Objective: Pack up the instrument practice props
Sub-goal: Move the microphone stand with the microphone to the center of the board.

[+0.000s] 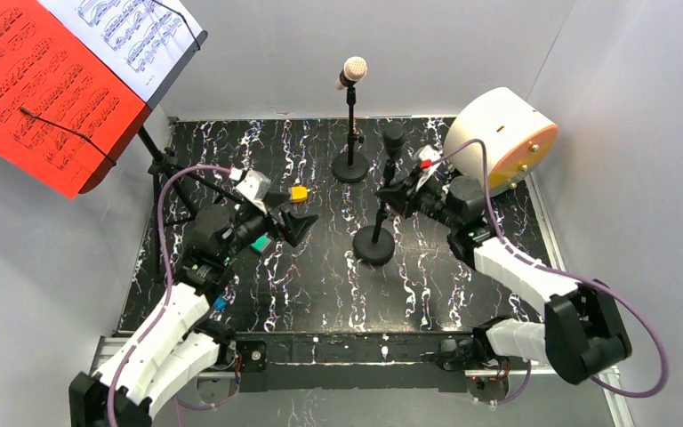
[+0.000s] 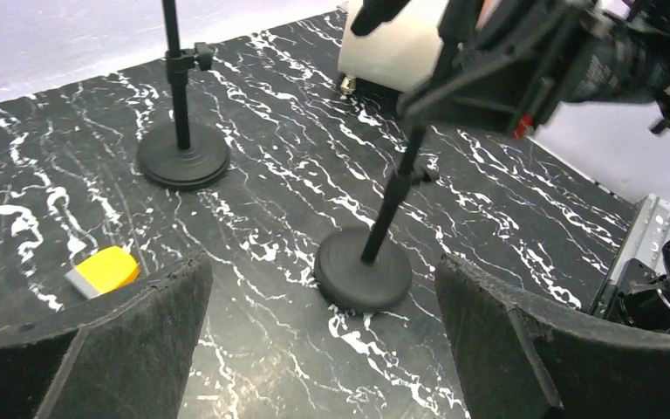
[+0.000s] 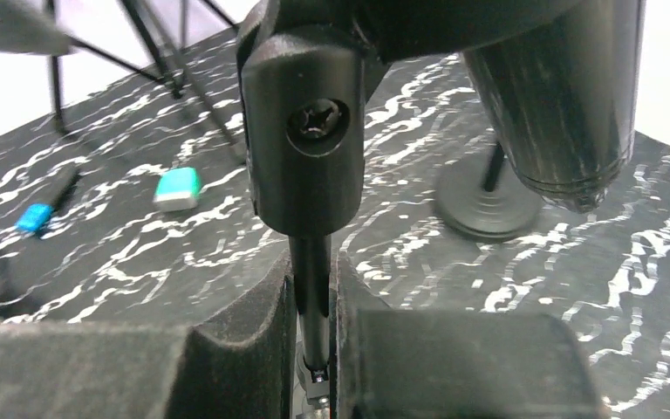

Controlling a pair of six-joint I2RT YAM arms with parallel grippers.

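**Right jaws on the black microphone's pole: lift under way**

Across the bench [image 1: 320, 285] nothing looks packed yet. The music rack [image 1: 156, 165] stands at the far left corner with the red sheet [image 1: 36, 89] and the white sheet [image 1: 133, 36] on its desk. The white cylinder [image 1: 498, 133] lies at the far right; leave it out of the job. The beige-headed microphone [image 1: 353, 69] stands upright at the back on its round base [image 1: 350, 166], untouched.

Your step in hand is the black microphone [image 1: 394, 136], nearer the arms. The right jaws are narrowed onto its pole [image 1: 382, 209], the pads [image 3: 235, 349] pressing it just under the clip joint, while its base [image 1: 374, 245] hangs clear of the bench. The left jaws are wide and hold nothing, hovering just left of that base.

I judge the next move to be carrying on the lift; the base is heavy and could swing, so steady it with the left arm. A yellow block [image 1: 299, 193], a teal block [image 1: 262, 244] and a blue pen [image 1: 220, 303] lie nearby.
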